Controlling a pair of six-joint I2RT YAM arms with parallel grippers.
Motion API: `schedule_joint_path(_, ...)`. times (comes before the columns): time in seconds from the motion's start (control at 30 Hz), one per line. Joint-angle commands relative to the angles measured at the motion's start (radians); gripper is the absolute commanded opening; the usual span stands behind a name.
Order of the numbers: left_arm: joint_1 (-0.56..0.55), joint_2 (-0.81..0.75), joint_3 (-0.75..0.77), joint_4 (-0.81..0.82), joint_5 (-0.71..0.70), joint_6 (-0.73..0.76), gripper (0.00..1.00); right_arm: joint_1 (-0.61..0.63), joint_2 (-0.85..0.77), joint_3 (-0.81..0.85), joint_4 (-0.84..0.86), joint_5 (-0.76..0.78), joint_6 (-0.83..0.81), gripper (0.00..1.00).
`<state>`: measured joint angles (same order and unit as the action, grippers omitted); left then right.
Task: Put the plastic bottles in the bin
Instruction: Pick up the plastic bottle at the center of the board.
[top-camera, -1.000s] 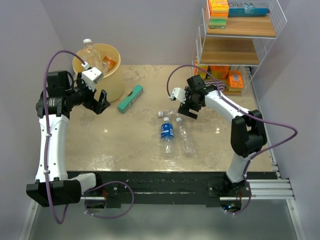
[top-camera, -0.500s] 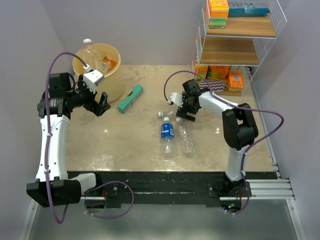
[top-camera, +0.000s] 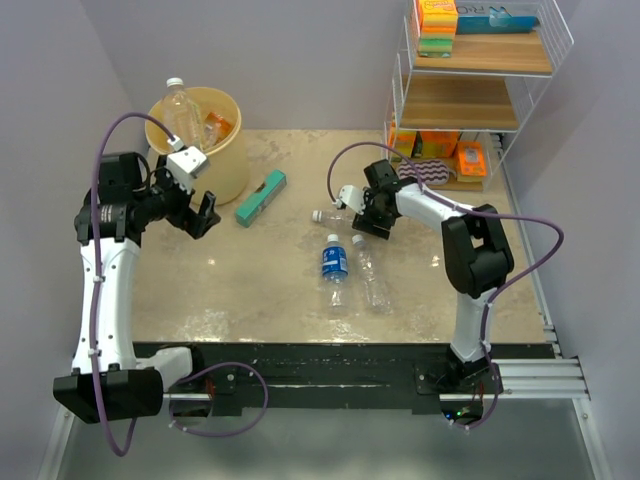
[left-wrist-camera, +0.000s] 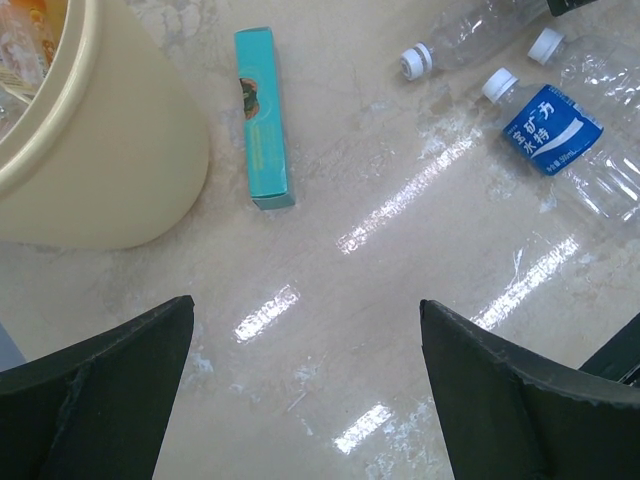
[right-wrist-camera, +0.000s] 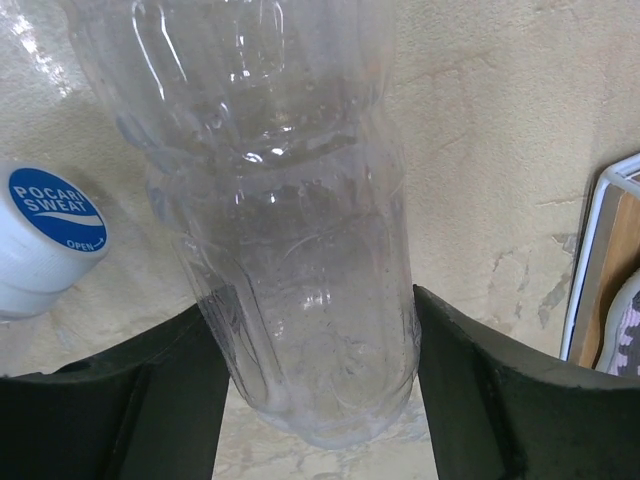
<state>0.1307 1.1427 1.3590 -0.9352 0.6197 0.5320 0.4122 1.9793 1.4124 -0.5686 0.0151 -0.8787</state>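
table (top-camera: 250, 290): carries everything below.
bin (top-camera: 228, 172): table's 10 o'clock corner; a capped bottle (top-camera: 179, 104) pokes above its rim.
my left gripper (left-wrist-camera: 305, 303): released, empty, at the bin's 6 o'clock.
my right gripper (right-wrist-camera: 315, 300): clenched around a clear bottle (right-wrist-camera: 290, 200) lying near table centre.
blue-labelled bottle (top-camera: 334, 264): lying at the clear bottle's 6 o'clock.

I'm seeing a glossy, mottled tabletop (left-wrist-camera: 380, 330) throwing glare; the clear bottle (right-wrist-camera: 300, 300) is thin, ribbed, see-through plastic; the bin (left-wrist-camera: 100, 150) smooth, matt plastic; shelf boards (top-camera: 480, 100) wood.
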Motion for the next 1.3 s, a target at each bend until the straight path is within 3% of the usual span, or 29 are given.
schedule_joint_path(0.0,0.007,-0.029,-0.030,0.025,0.017,0.005,0.99,0.004,-0.025,0.046,-0.002,-0.012,0.047,0.59)
schedule_joint_path(0.33,0.007,-0.023,-0.072,0.099,0.057,-0.055,0.99,0.004,-0.111,0.072,0.001,-0.027,0.116,0.40)
schedule_joint_path(0.6,0.006,-0.001,-0.069,0.131,0.155,-0.101,0.99,0.005,-0.171,0.131,-0.054,-0.064,0.178,0.35)
schedule_joint_path(0.87,0.004,0.029,-0.074,0.213,0.322,-0.234,0.98,0.004,-0.263,0.223,-0.143,-0.237,0.268,0.34)
schedule_joint_path(1.27,-0.042,0.019,-0.144,0.564,0.463,-0.554,0.98,0.005,-0.338,0.368,-0.226,-0.493,0.383,0.34)
